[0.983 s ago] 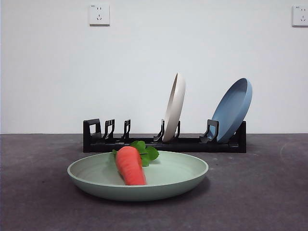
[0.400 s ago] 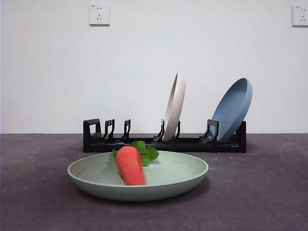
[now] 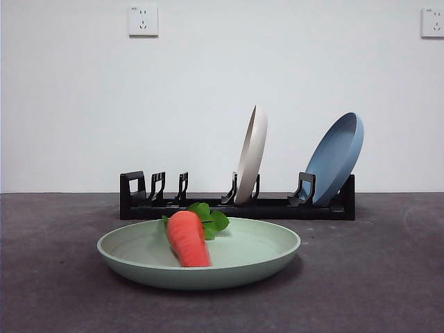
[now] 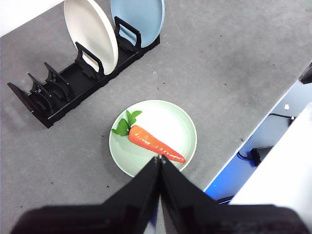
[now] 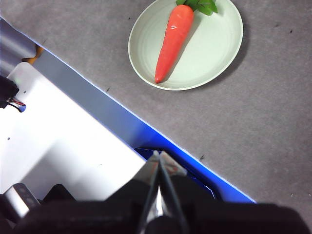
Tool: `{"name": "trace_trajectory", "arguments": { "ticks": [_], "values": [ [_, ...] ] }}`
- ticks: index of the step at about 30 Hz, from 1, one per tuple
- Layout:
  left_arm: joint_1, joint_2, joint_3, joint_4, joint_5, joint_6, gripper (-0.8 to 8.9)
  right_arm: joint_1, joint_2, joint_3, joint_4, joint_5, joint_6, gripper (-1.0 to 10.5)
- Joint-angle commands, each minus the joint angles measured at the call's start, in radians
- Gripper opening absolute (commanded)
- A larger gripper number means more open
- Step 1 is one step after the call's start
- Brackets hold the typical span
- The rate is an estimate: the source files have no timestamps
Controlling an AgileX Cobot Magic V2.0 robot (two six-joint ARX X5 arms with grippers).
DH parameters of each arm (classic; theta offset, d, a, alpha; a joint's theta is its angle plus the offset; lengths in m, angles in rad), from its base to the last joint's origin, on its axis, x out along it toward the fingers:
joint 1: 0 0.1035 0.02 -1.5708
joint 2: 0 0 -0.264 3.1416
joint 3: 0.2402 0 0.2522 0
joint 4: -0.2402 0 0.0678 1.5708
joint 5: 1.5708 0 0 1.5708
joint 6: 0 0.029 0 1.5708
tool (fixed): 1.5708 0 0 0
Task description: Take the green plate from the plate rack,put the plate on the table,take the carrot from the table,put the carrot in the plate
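Observation:
The green plate (image 3: 243,258) lies flat on the table (image 3: 374,277) in front of the plate rack (image 3: 277,207). The carrot (image 3: 186,237) lies in the plate, leaves toward the rack. The plate (image 4: 175,129) and carrot (image 4: 153,143) show from high above in the left wrist view, and the plate (image 5: 214,44) and carrot (image 5: 173,40) in the right wrist view. My left gripper (image 4: 159,159) is shut and empty, high above the table. My right gripper (image 5: 158,157) is shut and empty, high over the table's front edge. Neither arm shows in the front view.
A cream-white plate (image 3: 252,154) and a light blue plate (image 3: 336,157) stand in the rack. The rack's left slots (image 3: 156,187) hold nothing. The table's front edge (image 5: 122,114) and a white surface (image 5: 63,141) beyond it show in the right wrist view.

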Motion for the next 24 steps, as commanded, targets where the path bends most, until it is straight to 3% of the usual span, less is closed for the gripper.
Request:
{"name": "trace_trajectory", "arguments": {
  "ticks": [1, 8, 11, 13, 16, 21, 24],
  "values": [
    [-0.002, -0.001, 0.003, -0.047, -0.002, -0.006, -0.04, 0.002, -0.002, -0.001, 0.005, 0.002, 0.006, 0.0],
    [0.018, -0.002, 0.003, -0.034, -0.045, 0.032, -0.04, 0.002, -0.002, -0.001, 0.005, 0.002, 0.006, 0.0],
    [0.108, -0.015, 0.002, 0.050, -0.128, 0.109, -0.03, 0.002, -0.002, -0.001, 0.005, 0.002, 0.006, 0.0],
    [0.210, -0.028, 0.002, 0.157, -0.126, 0.183, -0.03, 0.002, -0.002, -0.001, 0.005, 0.002, 0.006, 0.0],
    [0.383, -0.056, 0.002, 0.304, -0.007, 0.288, -0.03, 0.002, -0.002, -0.001, 0.005, 0.002, 0.006, 0.0],
    [0.692, -0.113, -0.036, 0.513, 0.303, 0.399, -0.03, 0.002, -0.002, -0.001, 0.005, 0.002, 0.006, 0.0],
    [0.844, -0.165, -0.109, 0.613, 0.386, 0.439, -0.03, 0.002, -0.002, -0.001, 0.005, 0.002, 0.006, 0.0]
  ]
}}
